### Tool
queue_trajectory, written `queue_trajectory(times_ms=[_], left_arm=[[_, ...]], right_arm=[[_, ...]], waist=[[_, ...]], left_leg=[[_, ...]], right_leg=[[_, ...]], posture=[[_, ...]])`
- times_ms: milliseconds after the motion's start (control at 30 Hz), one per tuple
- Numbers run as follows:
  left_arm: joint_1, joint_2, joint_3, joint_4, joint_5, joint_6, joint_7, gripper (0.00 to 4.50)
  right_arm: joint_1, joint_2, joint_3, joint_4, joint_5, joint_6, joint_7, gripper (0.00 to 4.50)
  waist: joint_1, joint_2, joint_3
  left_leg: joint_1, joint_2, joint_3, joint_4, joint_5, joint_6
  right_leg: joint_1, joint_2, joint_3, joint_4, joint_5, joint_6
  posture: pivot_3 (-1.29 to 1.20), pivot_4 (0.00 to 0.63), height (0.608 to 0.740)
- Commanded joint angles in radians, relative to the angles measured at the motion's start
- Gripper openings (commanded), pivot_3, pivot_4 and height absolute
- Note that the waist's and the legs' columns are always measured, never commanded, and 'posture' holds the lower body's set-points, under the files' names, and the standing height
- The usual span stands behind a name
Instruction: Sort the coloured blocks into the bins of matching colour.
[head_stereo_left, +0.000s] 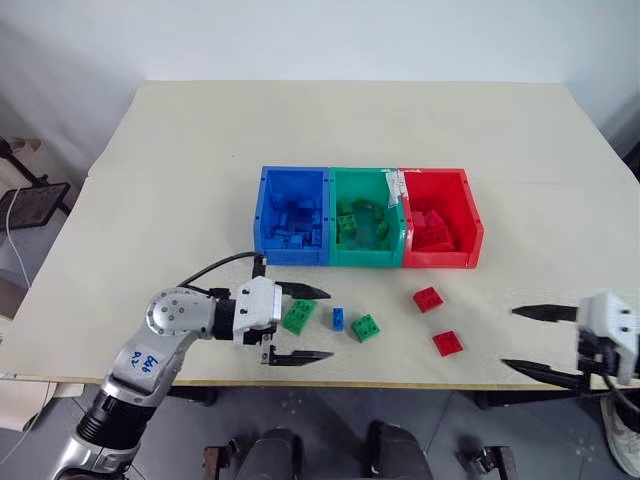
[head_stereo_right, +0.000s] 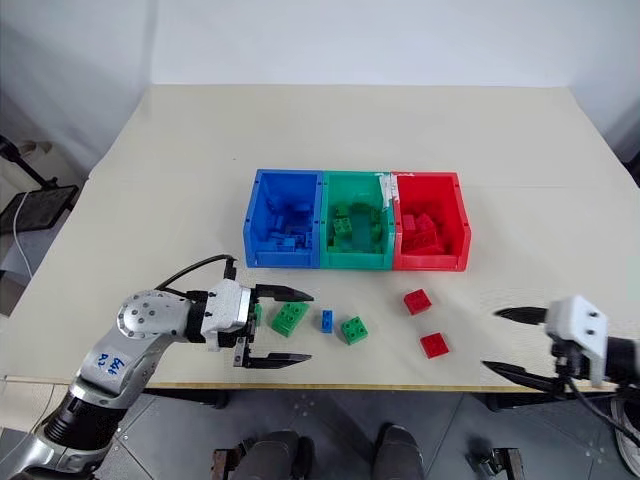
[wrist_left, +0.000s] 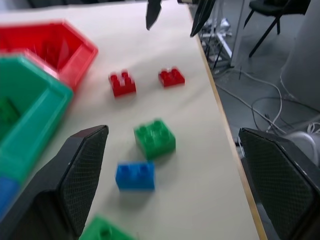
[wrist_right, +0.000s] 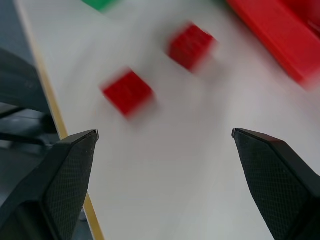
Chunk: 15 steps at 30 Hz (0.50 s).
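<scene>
On the table (head_stereo_left: 150, 170), 6 blocks (head_stereo_left: 366, 327) lie before the bins (head_stereo_left: 366, 232).

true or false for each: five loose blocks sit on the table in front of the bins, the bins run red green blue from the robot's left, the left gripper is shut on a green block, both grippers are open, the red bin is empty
1. Five loose blocks lie on the table in front of the bins: false, there are six. They are three green blocks, one blue block and two red blocks.
2. The bins run red, green, blue from the robot's left: false. They run blue, green, red.
3. The left gripper is shut on a green block: false. Its jaws are apart and hold nothing; a green block lies between them on the table.
4. Both grippers are open: true. The right gripper is open too, near the table's edge.
5. The red bin is empty: false. Red blocks lie inside it.
</scene>
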Motion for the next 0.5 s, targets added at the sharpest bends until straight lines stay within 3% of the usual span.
queue_trajectory(times_ms=[33, 233, 500], left_arm=[[0.043, 0.045, 0.071, -0.006, -0.027, -0.015, -0.025, 4.45], [0.100, 0.086, 0.129, -0.022, -0.030, -0.024, -0.026, 4.45], [0.134, 0.083, 0.128, -0.080, -0.031, -0.010, -0.004, 4.45]], right_arm=[[-0.154, -0.004, 0.132, 0.034, -0.062, 0.010, 0.002, 4.50], [-0.387, 0.032, 0.318, 0.191, -0.159, -0.052, 0.062, 4.50], [-0.549, 0.081, 0.431, 0.328, -0.232, -0.077, 0.086, 4.50]], waist=[[0.000, 0.000, 0.000], [0.006, 0.000, 0.000], [-0.001, 0.000, 0.000]], left_leg=[[0.000, 0.000, 0.000, 0.000, 0.000, 0.000], [-0.003, -0.001, -0.001, 0.000, 0.000, 0.000], [-0.003, 0.001, 0.000, 0.000, -0.001, -0.001]], right_leg=[[0.000, 0.000, 0.001, 0.000, 0.000, 0.000], [-0.001, 0.001, 0.002, -0.003, 0.000, 0.000], [-0.002, 0.003, 0.001, -0.002, 0.000, 0.000]], posture=[[0.00, 0.150, 0.740], [0.00, 0.150, 0.740], [0.00, 0.150, 0.740]])
